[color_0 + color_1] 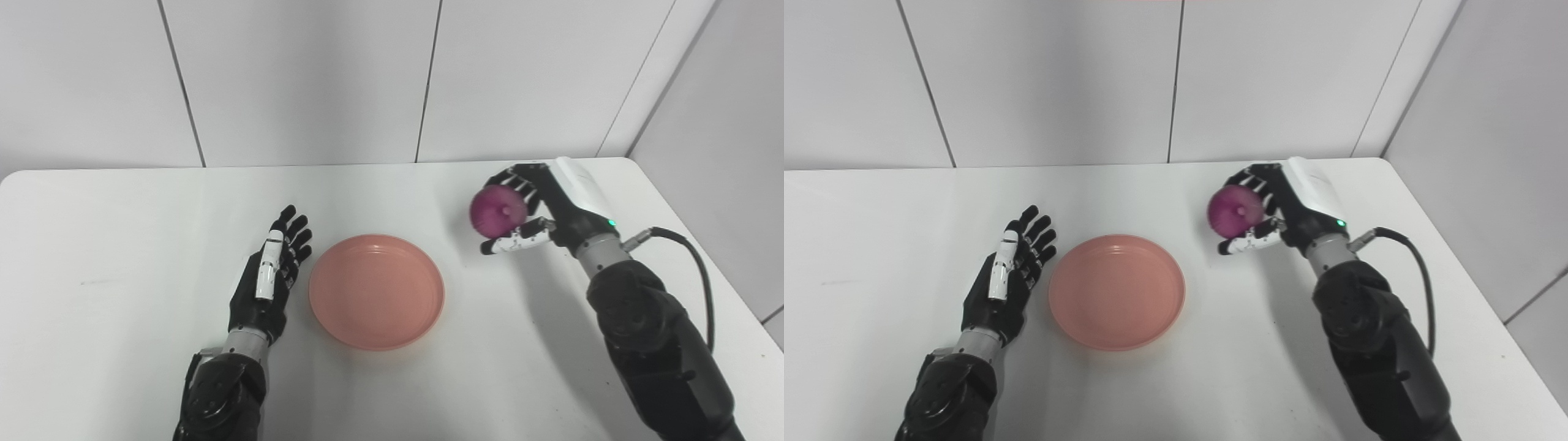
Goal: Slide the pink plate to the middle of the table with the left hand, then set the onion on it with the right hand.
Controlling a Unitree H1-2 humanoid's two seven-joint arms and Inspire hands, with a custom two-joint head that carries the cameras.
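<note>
The pink plate (376,291) lies empty near the middle of the white table (122,245). Just left of its rim my left hand (272,272) stands on edge with fingers stretched out and apart, holding nothing; a thin gap separates it from the plate. To the right, my right hand (539,205) is shut on the purple onion (497,212), gripped between fingers and thumb and held above the table, right of and beyond the plate. The same onion (1236,211) and plate (1117,291) show in the right eye view.
A grey panelled wall (392,79) runs behind the table, and another wall closes the right side. The table's right edge (704,245) slants past my right forearm, where a black cable (698,263) loops out.
</note>
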